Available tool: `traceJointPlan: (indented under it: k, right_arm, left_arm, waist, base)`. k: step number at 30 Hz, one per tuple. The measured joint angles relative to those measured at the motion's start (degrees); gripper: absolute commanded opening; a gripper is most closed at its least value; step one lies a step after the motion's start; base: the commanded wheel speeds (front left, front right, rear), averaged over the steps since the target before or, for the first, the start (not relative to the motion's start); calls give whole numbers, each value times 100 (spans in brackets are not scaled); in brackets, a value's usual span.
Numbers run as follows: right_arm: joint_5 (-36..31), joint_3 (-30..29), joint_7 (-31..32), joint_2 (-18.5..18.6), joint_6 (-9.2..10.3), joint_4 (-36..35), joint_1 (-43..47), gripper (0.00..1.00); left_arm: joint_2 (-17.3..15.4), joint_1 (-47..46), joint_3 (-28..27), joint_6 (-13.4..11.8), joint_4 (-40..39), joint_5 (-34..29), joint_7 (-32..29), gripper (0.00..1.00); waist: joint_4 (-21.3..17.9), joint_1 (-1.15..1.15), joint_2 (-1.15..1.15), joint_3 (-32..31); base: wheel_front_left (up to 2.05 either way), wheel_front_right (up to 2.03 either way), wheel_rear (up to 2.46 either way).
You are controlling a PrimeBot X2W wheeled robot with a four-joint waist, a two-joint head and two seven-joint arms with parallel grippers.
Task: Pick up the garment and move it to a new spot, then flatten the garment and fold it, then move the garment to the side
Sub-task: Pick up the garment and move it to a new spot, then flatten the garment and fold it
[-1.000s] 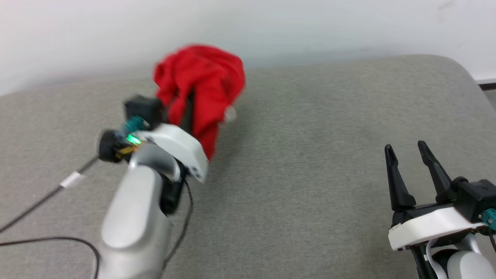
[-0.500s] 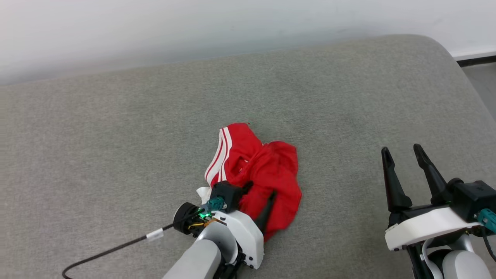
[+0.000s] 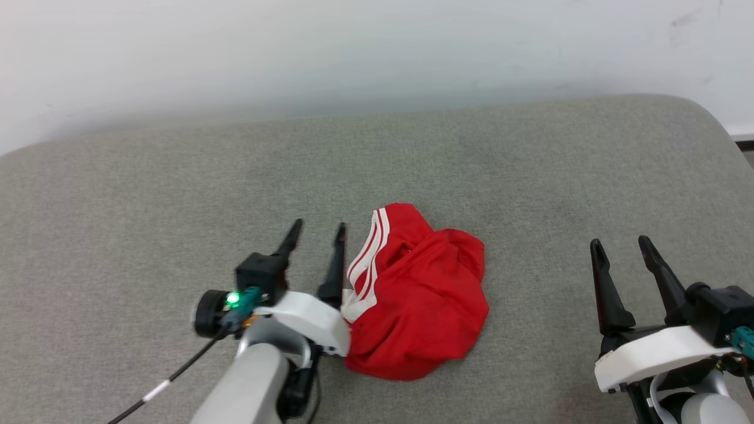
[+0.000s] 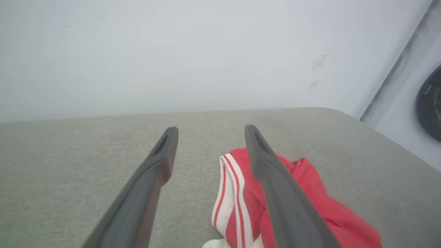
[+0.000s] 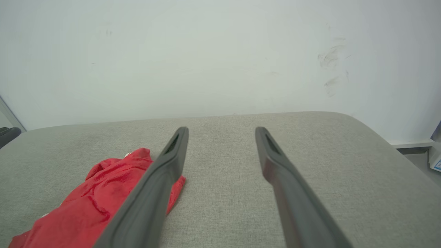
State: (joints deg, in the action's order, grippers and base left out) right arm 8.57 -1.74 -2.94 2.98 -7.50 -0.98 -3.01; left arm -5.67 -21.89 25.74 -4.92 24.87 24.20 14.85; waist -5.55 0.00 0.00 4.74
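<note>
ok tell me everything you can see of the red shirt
The shirt is red, soft, thin-looking cloth, with white-and-red striped trim along its left edge and a bit of white at the lower left. It lies crumpled in a loose heap, neither spread nor folded, on the grey cushion, near the middle. No letters or number show. The open left claw stands right beside the striped edge, gripping nothing; whether it touches the cloth I cannot tell.
</note>
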Motion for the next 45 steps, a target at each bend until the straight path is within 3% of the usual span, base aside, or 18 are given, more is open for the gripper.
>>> traceJointPlan:
  k: [8, 14, 31, 37, 45]
  right_arm:
    - [-57, -60, 132, 0, 0, 3, 220, 100]
    - [-147, -64, 258, 0, 0, -23, 359, 100]
    - [-138, -165, 583, 0, 0, -111, 385, 100]
    - [428, 130, 1719, 220, 0, 248, -97, 100]
    - [1315, 1178, 3521, 954, 0, 762, -1218, 100]
  left_arm:
    - [-537, 775, -705, -444, -855, -153, 14, 100]
    - [-829, 1351, -887, -576, -1279, -185, 15, 100]
    - [-913, 1447, -735, -612, -1638, -179, -208, 100]
    - [-826, 1395, -647, -619, -1717, -193, -193, 100]
    - [-679, 1065, -553, -604, -1793, -285, -105, 100]
  waist:
    - [153, 0, 0, -298]
    - [203, 0, 0, -477]
    - [379, 1, 0, -425]
    - [553, 0, 0, -297]
    - [881, 1, 0, 92]
  base:
    - [0, 0, 0]
    - [0, 0, 0]
    - [0, 0, 0]
    - [0, 0, 0]
    - [0, 0, 0]
